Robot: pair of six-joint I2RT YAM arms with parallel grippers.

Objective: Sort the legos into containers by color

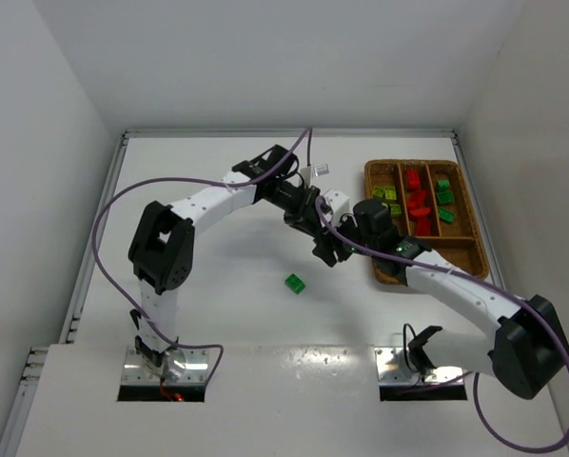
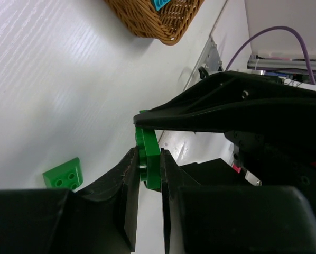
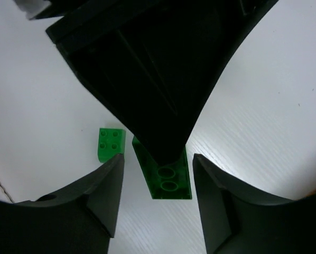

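1. A green brick [image 2: 150, 159] is held clear of the bench, standing on edge. The left fingers [image 2: 127, 206] are closed narrow against its two flat faces.
2. The right fingers [image 3: 89, 206] are spread wide to either side of that same brick, and the right wrist view shows a gap on both sides. In the left wrist view one of them may be brushing the brick's upper edge, but the dark shapes make that hard to tell.
3. A second green brick [image 1: 295, 284] lies studs up on the white bench [image 1: 218, 314]. It is apart from both sets of fingers and nearer the arm bases.
4. The wicker tray [image 1: 368, 176] sits at the bench's far right, just beside the right arm's wrist. Its left compartment holds yellow-green bricks [image 1: 387, 195], the middle one red bricks [image 1: 418, 205], and the right one green bricks [image 1: 444, 195].
5. A cyan brick [image 2: 159, 3] shows inside one corner of the tray in the left wrist view.
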